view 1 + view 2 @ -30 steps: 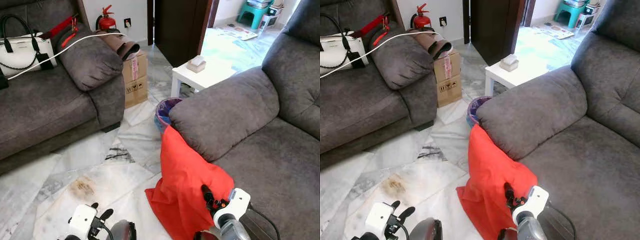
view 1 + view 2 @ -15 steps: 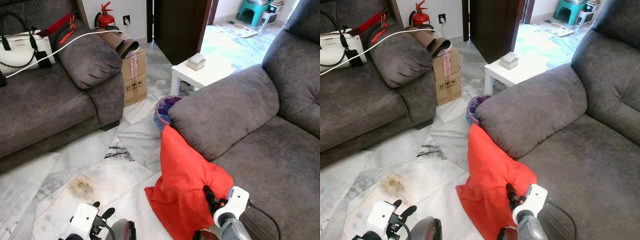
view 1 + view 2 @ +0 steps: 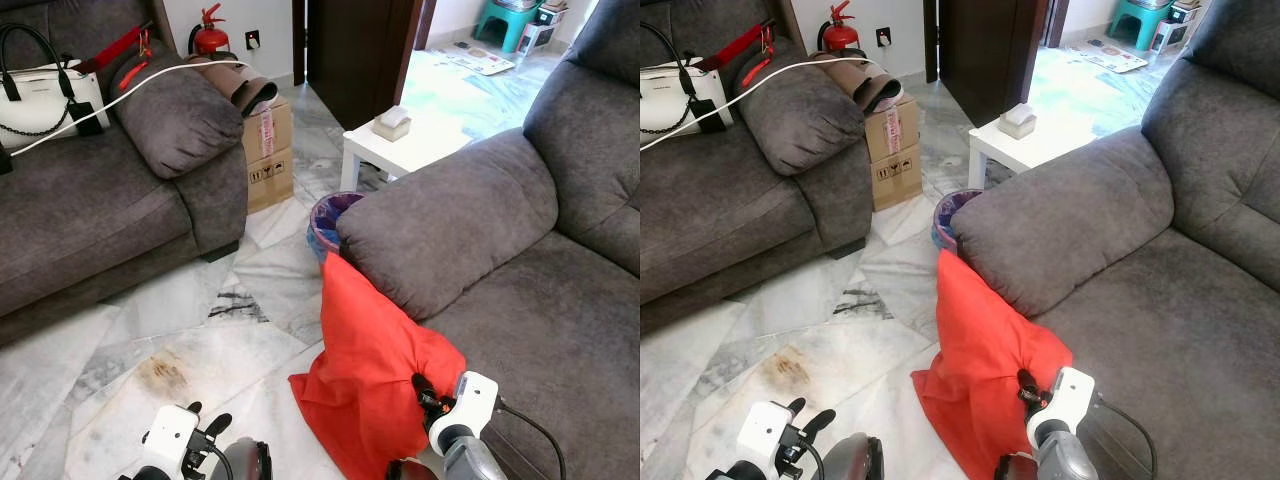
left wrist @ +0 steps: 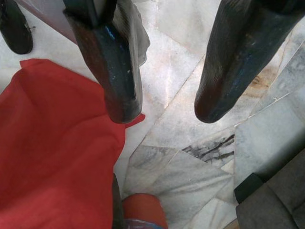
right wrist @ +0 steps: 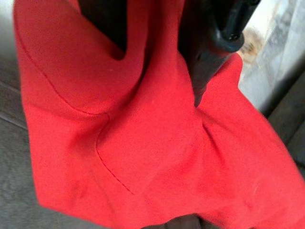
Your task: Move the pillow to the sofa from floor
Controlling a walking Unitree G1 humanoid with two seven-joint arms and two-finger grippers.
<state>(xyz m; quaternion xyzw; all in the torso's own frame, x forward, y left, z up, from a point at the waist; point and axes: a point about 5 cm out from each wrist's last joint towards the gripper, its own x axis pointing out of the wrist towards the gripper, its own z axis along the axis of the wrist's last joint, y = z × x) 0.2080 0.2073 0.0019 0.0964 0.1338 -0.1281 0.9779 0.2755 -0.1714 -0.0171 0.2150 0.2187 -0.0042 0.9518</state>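
Note:
A red pillow [image 3: 365, 370] stands on the marble floor, leaning against the front of the grey sofa [image 3: 540, 330] on my right, just below its armrest [image 3: 450, 220]. My right gripper [image 3: 420, 388] is at the pillow's right corner by the seat edge. In the right wrist view its black fingers [image 5: 209, 47] are shut on a fold of the red pillow [image 5: 143, 143]. My left gripper [image 3: 205, 425] hangs low on the left, open, its fingers [image 4: 119, 81] apart over the floor beside the pillow's edge [image 4: 52, 143].
A blue bin [image 3: 330, 220] sits behind the pillow, with a white side table [image 3: 400, 150] beyond it. A second grey sofa [image 3: 90, 210] on the left carries a white handbag [image 3: 45, 100]. A cardboard box [image 3: 268, 150] stands by its arm. Marble floor [image 3: 200, 340] lies between the sofas.
The view has barely changed. My right gripper has turned a little, holding the pillow's corner; the pillow has barely shifted. The left gripper is unchanged.

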